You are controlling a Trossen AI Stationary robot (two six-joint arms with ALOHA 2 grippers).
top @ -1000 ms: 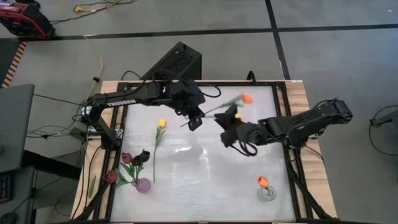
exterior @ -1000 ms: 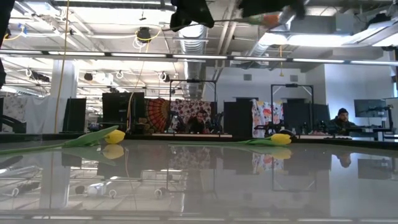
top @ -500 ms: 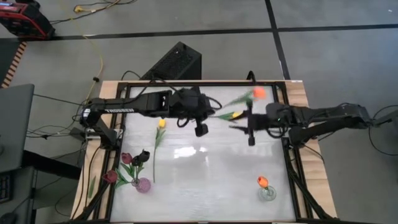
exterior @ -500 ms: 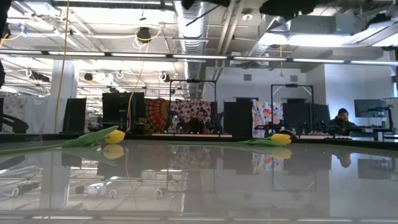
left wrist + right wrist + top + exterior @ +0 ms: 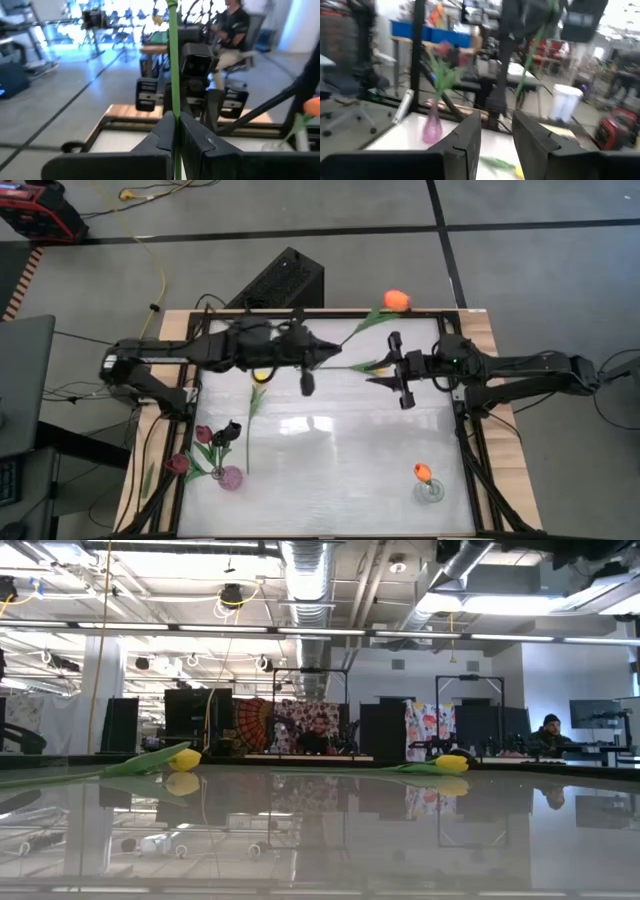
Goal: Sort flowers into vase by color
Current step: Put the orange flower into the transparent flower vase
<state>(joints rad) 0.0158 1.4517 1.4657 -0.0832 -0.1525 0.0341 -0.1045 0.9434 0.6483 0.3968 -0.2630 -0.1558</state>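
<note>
An orange tulip (image 5: 397, 299) with a long green stem is held in the air by my shut left gripper (image 5: 306, 372), over the far middle of the table. Its head points toward the far right. My right gripper (image 5: 392, 372) is open and empty, lower than the stem and just right of it; the gap also shows in my right gripper's (image 5: 496, 135) own wrist view. Two yellow tulips (image 5: 259, 378) (image 5: 372, 365) lie flat on the table. A purple vase (image 5: 230, 477) holds maroon tulips (image 5: 204, 434). A clear vase (image 5: 430, 491) holds one orange tulip (image 5: 422, 472). My left gripper pinches the orange tulip's stem near its lower end (image 5: 173, 120) between its two fingers (image 5: 160, 135). The stem runs on ahead of the fingertips, rising toward the far right. The flower is lifted clear of the table.
The table has a glossy white top inside a wooden frame (image 5: 480, 330). A black box (image 5: 285, 280) stands behind the far edge. The middle and near middle of the table are bare. People sit at desks in the room behind (image 5: 548, 730).
My right gripper has drawn back from the table's middle toward the right edge, and its arm has stretched out. My left gripper has risen. The held tulip has swung, and its head has moved toward the far edge.
</note>
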